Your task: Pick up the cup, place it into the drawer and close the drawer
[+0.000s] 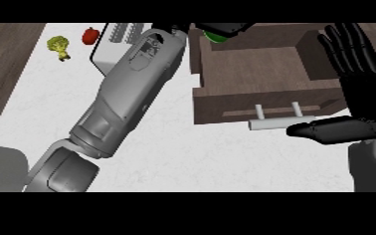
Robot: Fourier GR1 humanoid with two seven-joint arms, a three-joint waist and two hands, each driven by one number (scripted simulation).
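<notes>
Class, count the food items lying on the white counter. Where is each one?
2. The broccoli lies near the counter's far left edge; the red pepper sits just right of it. The left forearm may hide others.

Two grey forearms ending in black hands, seen around the brown drawer (257, 74).

The left forearm (129, 97), to the left of the drawer, is a long smooth casing in pale grey with a soft sheen; near its far end sit recessed, outlined panels, one rounded, and near its lower end the shell steps into a separate rounded segment across a dark seam. Its left hand (224, 28), by the drawer's far left corner, is glossy black and blocky. The right hand (345, 79), at the drawer's right side, is black too, with ridged, segmented fingers and a thick, smooth thumb; a grey forearm piece shows below it.
</notes>
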